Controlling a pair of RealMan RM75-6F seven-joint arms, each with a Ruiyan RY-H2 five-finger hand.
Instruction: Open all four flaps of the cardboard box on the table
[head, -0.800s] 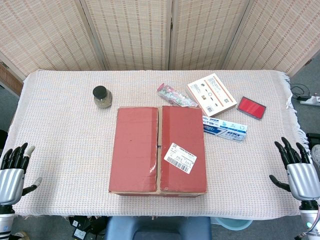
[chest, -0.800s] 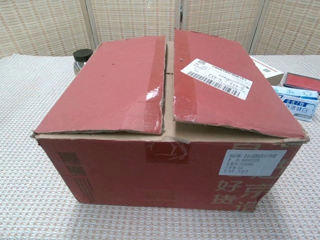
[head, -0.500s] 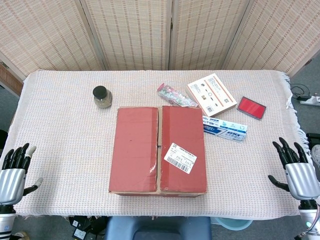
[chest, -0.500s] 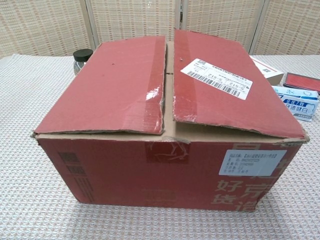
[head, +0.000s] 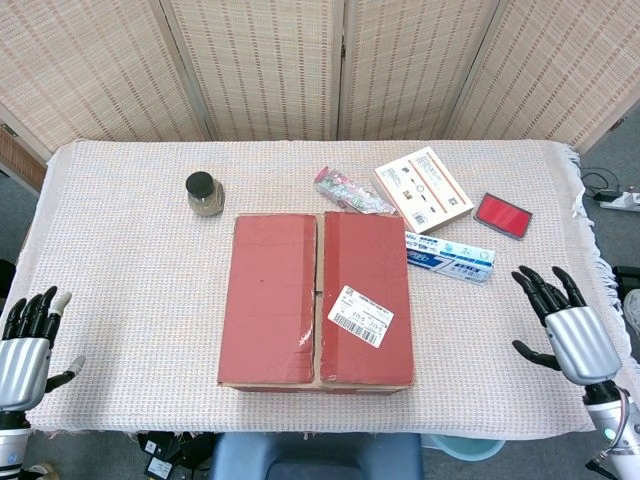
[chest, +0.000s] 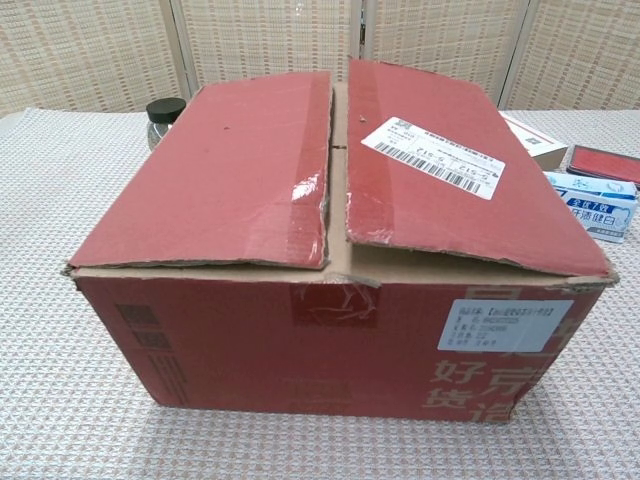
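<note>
Box (head: 315, 300): matt red cardboard, torn glossy tape, white paper label (head: 360, 315). Cloth (head: 130, 270): rough woven. Hands: smooth silver metal (head: 22, 372), black fingers (head: 540, 290). Far right case (head: 502, 215): glossy red.

The head view looks steeply down from above the near table edge, taking in the whole table (head: 130, 250); the chest view sits low and close, facing the near side of the cardboard box (chest: 340, 340), which both views share (head: 315, 300)
</note>
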